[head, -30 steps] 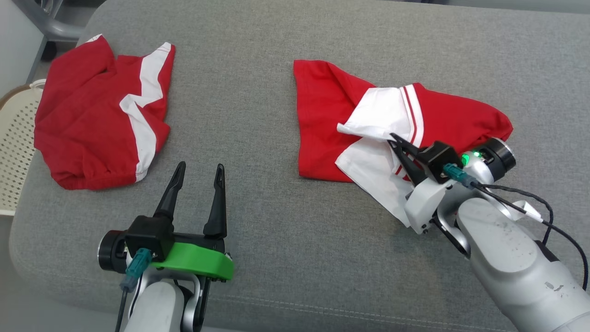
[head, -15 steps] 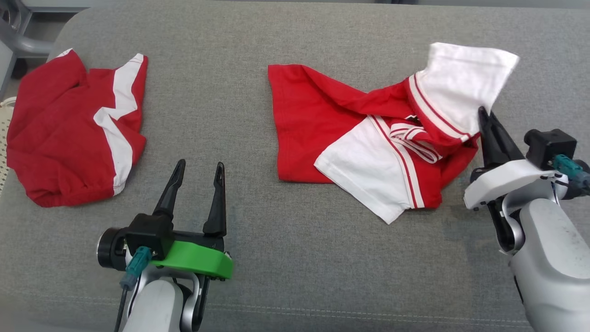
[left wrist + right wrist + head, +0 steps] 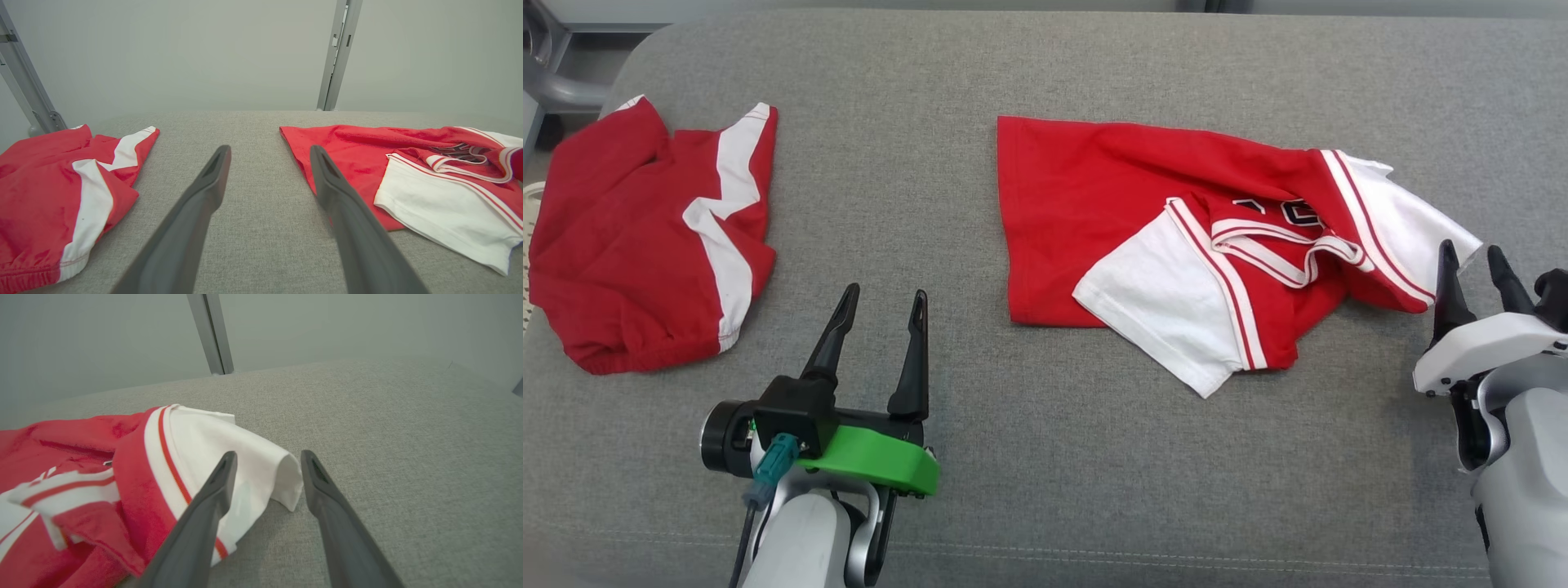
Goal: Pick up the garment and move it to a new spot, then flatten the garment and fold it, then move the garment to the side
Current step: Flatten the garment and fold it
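Having let go of the white sleeve (image 3: 1405,220), which hung lifted half a second ago, the right gripper (image 3: 1470,247) sits just beside it, jaws parted. The garment (image 3: 1111,196) lies spread mid-right on the grey cushion (image 3: 1045,490). The left gripper (image 3: 886,290) hovers with jaws wide and empty. A pale wall (image 3: 204,53) stands behind.

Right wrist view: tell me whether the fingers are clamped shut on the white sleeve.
No, the fingers stand apart with an open gap, and the white sleeve lies slack on the grey cushion.
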Controlling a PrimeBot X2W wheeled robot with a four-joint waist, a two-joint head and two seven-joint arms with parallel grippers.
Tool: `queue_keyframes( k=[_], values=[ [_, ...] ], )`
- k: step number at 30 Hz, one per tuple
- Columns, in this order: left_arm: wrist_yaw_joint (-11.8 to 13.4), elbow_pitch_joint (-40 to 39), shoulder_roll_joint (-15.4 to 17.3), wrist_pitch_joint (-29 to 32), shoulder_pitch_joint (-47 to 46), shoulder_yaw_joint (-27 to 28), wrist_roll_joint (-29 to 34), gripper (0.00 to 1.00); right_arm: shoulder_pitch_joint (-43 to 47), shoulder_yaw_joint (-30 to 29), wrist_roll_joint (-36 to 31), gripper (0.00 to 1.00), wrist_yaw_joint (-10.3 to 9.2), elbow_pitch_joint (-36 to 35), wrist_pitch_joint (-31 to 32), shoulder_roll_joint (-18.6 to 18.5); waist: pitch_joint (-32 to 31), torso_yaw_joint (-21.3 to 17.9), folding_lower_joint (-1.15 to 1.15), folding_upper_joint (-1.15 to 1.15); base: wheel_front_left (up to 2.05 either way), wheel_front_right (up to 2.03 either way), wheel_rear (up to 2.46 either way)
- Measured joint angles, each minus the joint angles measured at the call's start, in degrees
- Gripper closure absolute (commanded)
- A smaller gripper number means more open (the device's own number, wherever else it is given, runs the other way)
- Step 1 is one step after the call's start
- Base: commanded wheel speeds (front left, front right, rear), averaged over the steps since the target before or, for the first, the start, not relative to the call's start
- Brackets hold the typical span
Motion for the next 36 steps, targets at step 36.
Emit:
queue_keyframes(
  k=[36],
  values=[
    [1.52, -1.63, 1.68, 0.0, 4.27, 5.14, 0.32, 0.0, 24.17, 16.64, -7.61, 0.0, 0.0, -37.96, 2.37, 9.14, -5.76, -4.45, 0.0, 0.0, 0.0, 0.0, 0.0]
  ],
)
